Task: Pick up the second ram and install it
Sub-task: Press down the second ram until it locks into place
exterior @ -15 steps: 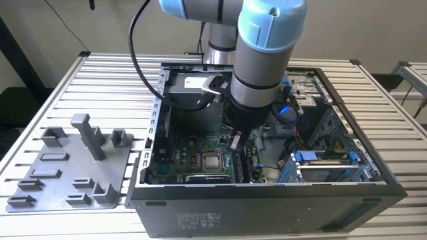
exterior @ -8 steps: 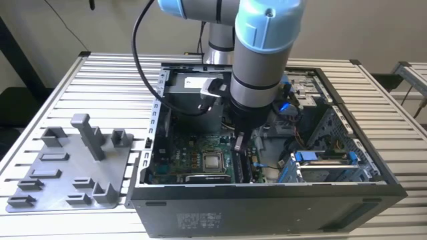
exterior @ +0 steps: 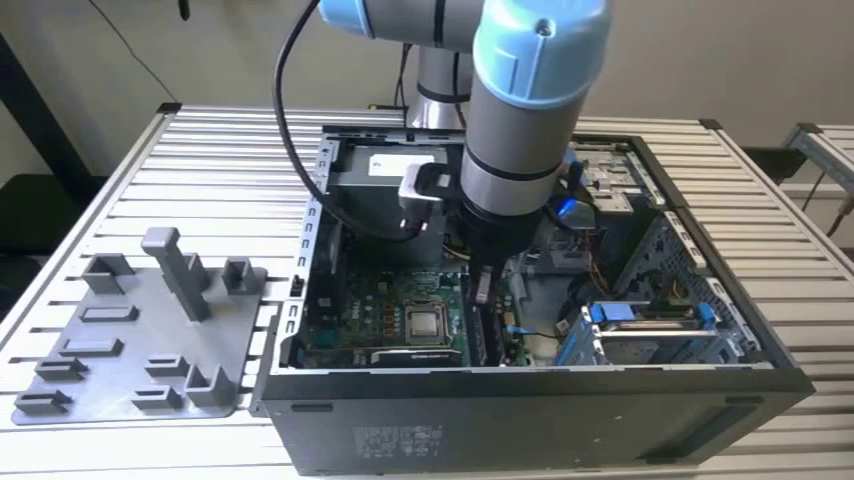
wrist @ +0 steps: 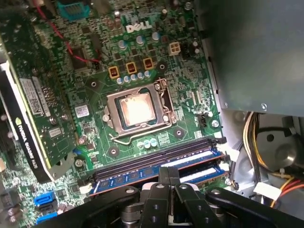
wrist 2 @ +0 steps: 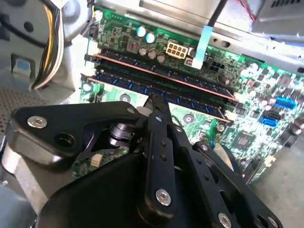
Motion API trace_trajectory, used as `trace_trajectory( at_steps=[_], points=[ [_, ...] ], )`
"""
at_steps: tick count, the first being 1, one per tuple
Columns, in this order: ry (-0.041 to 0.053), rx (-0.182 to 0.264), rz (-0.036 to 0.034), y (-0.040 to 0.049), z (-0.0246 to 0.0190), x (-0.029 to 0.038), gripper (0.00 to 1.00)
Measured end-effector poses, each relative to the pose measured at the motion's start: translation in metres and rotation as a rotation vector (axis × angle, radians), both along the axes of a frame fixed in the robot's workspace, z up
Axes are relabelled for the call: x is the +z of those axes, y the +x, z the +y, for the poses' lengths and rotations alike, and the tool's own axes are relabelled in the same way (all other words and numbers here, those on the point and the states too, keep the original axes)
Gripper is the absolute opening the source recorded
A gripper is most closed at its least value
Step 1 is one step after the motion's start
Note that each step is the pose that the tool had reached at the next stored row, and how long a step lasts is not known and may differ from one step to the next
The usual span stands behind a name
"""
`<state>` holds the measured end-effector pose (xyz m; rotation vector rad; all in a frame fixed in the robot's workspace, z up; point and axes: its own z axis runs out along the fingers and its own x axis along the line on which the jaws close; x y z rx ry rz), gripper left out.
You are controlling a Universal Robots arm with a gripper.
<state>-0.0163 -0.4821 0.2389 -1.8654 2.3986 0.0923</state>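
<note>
The second ram (wrist 2: 190, 102) lies along a memory slot on the motherboard (wrist: 95, 95), directly under the tool (wrist 2: 154, 102), whose fingers are closed together with their tips pressing on its top edge. Another stick (wrist 2: 156, 71) sits in the slot just beyond. The processor socket (wrist: 135, 109) lies near, the grey fixture tray (exterior: 134, 340) well apart on the bench (exterior: 200, 140).

Exterior view high, looking down into the open computer case (exterior: 534, 400); both wrist views close over its motherboard (wrist: 142, 71).
</note>
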Motion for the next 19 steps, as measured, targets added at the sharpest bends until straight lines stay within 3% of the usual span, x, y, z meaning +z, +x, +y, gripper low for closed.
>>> trace_trajectory(
  at_steps=[9,19],
  points=[
    [0.0001,0.148,-0.0009,0.0000,0.0000,-0.0002,0.11],
    [0.0002,0.141,-0.0001,0.0039,-0.0005,-0.0024,0.11]
  ],
)
